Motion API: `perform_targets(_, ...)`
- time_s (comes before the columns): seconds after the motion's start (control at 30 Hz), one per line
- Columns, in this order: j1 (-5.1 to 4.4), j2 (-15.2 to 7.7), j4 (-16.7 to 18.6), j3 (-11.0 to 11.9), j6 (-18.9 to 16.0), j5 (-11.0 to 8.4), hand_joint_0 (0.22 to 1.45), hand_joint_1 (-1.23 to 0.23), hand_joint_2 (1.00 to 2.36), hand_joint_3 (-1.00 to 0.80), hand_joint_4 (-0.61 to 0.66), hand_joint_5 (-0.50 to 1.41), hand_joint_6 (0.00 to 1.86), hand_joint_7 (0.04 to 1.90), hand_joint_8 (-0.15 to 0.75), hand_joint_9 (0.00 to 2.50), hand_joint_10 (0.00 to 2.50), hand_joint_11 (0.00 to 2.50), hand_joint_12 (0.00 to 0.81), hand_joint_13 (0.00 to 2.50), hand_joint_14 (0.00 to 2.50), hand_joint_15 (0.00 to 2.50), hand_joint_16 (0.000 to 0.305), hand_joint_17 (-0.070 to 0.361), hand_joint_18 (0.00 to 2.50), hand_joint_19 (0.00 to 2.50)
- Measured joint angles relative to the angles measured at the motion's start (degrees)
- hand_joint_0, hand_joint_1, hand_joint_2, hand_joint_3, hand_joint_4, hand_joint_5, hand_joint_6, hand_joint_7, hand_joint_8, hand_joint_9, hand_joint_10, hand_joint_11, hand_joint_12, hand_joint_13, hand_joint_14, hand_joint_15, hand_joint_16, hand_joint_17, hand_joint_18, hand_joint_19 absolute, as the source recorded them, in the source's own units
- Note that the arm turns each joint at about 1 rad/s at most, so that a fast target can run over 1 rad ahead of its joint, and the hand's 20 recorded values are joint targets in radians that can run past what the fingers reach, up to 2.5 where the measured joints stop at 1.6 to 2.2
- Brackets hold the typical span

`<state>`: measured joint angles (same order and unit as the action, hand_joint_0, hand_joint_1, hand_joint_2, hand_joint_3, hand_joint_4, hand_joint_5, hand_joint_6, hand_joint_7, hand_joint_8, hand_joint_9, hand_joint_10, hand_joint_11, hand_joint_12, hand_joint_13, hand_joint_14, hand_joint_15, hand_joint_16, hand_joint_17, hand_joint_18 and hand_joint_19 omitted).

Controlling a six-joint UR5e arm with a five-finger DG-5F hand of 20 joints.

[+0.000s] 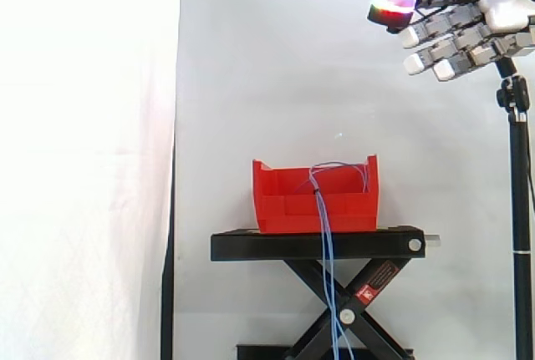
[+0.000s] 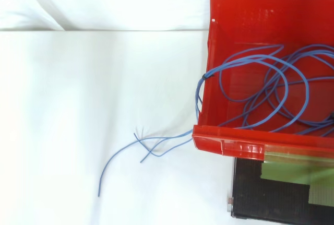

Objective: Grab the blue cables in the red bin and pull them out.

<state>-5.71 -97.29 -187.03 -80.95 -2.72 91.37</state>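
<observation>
Hand (image 1: 468, 30) hung high at upper right, fingers loosely spread, holding nothing; probably parked clear before its approach. Red bin (image 1: 288, 205) sat on the black stand (image 1: 251, 245), roughly centred. Blue cables (image 2: 261, 79) lay coiled inside, one bundle spilling over the bin's wall and dangling past the stand's edge; the loops looked reachable from above. Cables were well below and left of the hand.

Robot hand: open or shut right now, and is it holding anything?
Robot hand: open, fingers relaxed, holding nothing, well clear of the blue cables and red bin.
</observation>
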Motion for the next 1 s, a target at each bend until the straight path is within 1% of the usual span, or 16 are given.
perform_targets(0.23,-0.09,0.0,0.0,0.0,0.0,0.12,0.7,-0.77,1.0,-1.0,0.13,0.36,0.01,0.22,0.236,0.31,0.01,0.13,0.346,0.16,0.01,0.17,0.058,0.13,0.13,0.41)
perform_targets(0.53,-0.76,0.0,0.6,0.0,0.4,0.26,0.71,-0.77,1.0,-1.0,0.13,0.36,0.01,0.22,0.235,0.31,0.01,0.14,0.344,0.17,0.01,0.17,0.057,0.128,0.14,0.42)
perform_targets(1.0,-1.12,0.0,0.8,0.0,1.1,0.17,0.71,-0.76,1.0,-1.0,0.13,0.36,0.01,0.22,0.233,0.31,0.01,0.13,0.341,0.17,0.01,0.17,0.056,0.126,0.14,0.41)
